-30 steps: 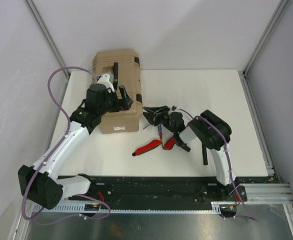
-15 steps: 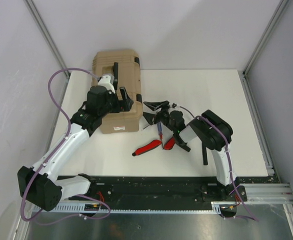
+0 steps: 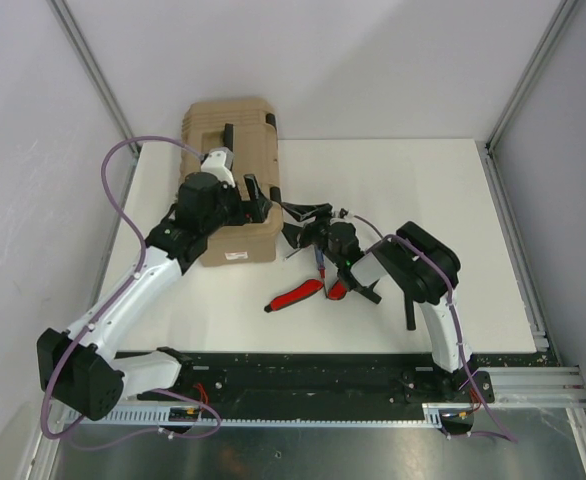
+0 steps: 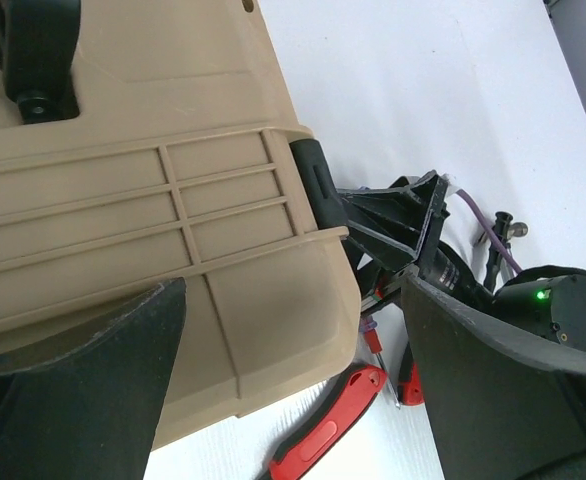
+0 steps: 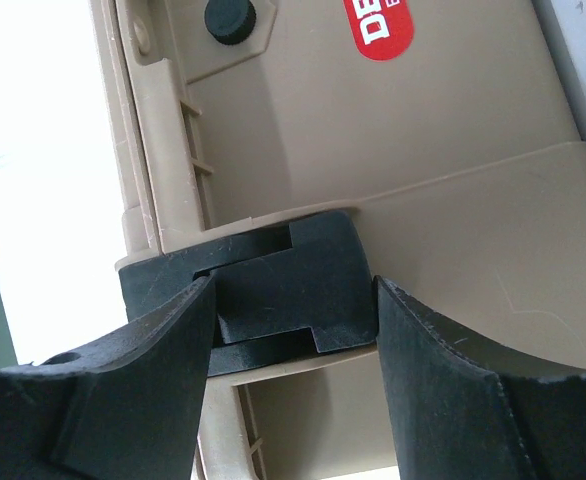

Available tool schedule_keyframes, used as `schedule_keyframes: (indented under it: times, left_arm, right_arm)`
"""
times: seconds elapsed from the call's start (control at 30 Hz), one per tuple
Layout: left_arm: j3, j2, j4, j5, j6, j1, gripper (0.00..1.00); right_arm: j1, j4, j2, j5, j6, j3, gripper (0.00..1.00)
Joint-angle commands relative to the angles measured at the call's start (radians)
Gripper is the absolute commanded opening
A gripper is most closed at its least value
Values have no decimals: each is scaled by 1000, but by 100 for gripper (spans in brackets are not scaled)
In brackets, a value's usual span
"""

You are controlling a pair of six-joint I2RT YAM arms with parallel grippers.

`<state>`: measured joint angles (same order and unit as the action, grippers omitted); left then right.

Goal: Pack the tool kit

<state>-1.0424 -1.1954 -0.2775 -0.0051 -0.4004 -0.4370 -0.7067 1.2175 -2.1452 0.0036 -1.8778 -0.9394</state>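
The tan toolbox (image 3: 231, 185) lies shut at the table's back left, its lid also in the left wrist view (image 4: 173, 190). My left gripper (image 3: 256, 196) is open and empty just above the box's near right corner (image 4: 293, 400). My right gripper (image 3: 306, 224) is at the box's right side, its fingers closed on a black latch (image 5: 283, 275). A red-handled tool (image 3: 295, 293) and a second one (image 3: 338, 288) lie on the table in front. A small blue-red screwdriver (image 3: 319, 262) lies between them and the box.
A slim black tool (image 3: 410, 312) lies by the right arm's base. The white table (image 3: 423, 190) ends at metal rails on the right and at the walls behind. A purple cable (image 3: 113, 190) loops off the left arm.
My right gripper has moved left, up to the latch on the toolbox's side. My left gripper has hardly moved over the lid. The tools on the table have not moved.
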Motion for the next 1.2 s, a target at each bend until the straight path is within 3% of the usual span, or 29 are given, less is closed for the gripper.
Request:
schedule_keyframes:
  times: [0.0,0.2,0.67,0.93,1.17]
  left_arm:
    - [74,-56,-209,36,-34,-31,94]
    - [112,-72,-209,46,-9,-55,94]
    - [237,-88,-208,69,-27,-82,83]
    - [258,-73,-208,46,-37,-83,82]
    - [267,-66,-210,22,-48,-85,82]
  right_arm:
    - [-41,387,43,-25,12,-90,44]
    - [-21,387,74,-43,69,-91,33]
    - [8,385,111,-80,162,-100,5]
    - [16,350,118,-106,195,-98,0]
    - [22,161,201,-140,300,-92,0]
